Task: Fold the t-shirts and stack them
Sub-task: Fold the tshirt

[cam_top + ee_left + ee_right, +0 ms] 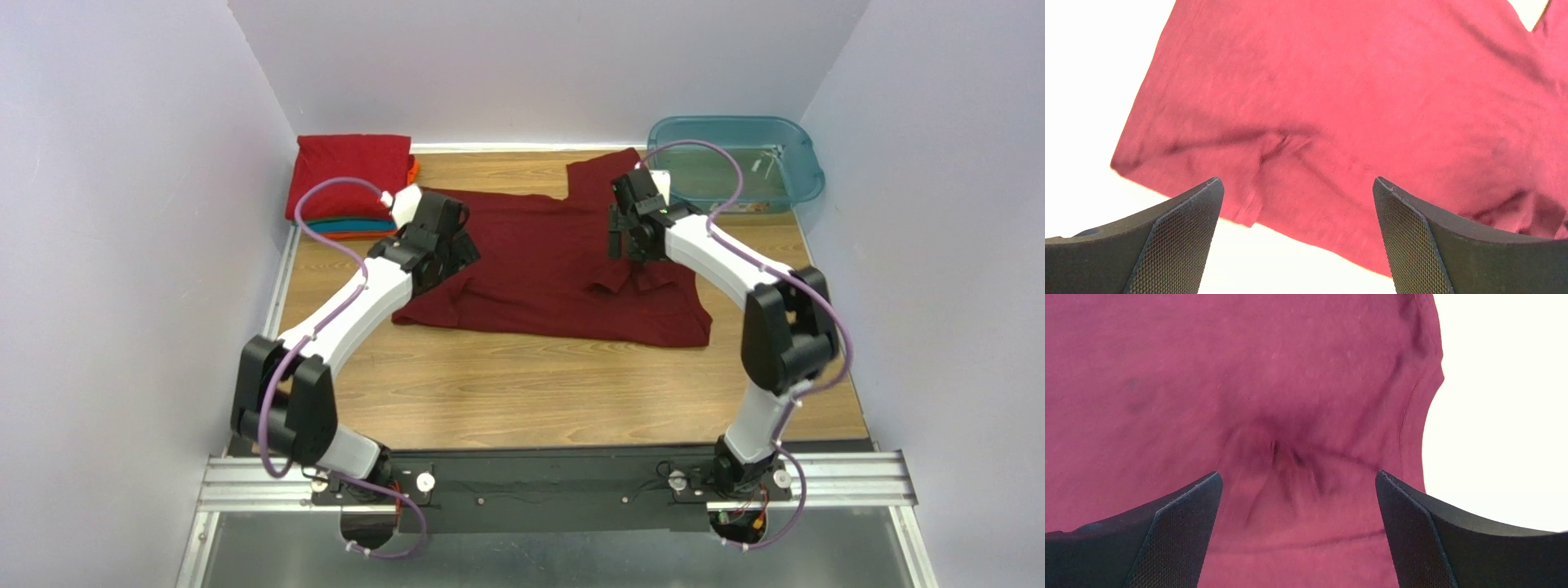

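The maroon t-shirt (552, 276) lies spread over the middle of the desk (552, 392), toward its far edge; the folded stack (350, 172) sits in the far left corner. The left tool (1296, 184) and right tool (1298, 478) both gape empty over the cloth. Pinching only one puckered layer could drag the shirt askew. Whether either tool touches the cloth cannot be told, and from above both cover its sides.

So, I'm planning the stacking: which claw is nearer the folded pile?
Left. The left claw is over the maroon shirt, right beside the pile; the right claw is across the shirt, nearer the teal tub.
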Motion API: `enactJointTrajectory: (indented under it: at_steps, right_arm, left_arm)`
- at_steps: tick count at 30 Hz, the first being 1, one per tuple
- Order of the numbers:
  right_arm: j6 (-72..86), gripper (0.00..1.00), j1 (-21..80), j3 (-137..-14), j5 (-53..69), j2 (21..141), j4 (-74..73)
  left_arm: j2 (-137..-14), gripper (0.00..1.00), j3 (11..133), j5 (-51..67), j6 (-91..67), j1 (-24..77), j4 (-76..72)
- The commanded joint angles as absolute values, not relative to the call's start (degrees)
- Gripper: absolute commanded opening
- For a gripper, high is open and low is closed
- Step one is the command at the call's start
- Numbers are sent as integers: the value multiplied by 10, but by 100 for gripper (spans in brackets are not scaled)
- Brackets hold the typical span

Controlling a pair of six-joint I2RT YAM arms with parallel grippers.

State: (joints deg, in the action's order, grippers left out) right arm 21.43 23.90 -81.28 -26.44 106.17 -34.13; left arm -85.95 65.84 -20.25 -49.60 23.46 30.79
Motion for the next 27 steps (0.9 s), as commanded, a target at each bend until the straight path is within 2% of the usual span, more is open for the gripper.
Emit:
enactJointTrajectory:
  at_steps: [1,5,11,16,21,27]
  right_arm:
    - [247,100,241,-732,-217,972,-331]
    - [247,100,241,-658,-181,905,-313]
    - [243,100,241,-601,-167,861,-302]
    - [243,100,241,-587,-168,858,-300]
    - [244,100,241,-584,-189,854,-298]
    - [244,100,241,-582,-199,849,-298]
  left_arm:
    - [-815,98,571,-162,-509,233,290]
    - [-780,98,498,-113,-505,235,238]
    - [-792,97,465,-99,-507,240,210]
    - [-832,83,468,-106,-504,240,193]
    - [-876,74,503,-127,-504,239,207]
    - [-882,56,510,-146,-510,238,229]
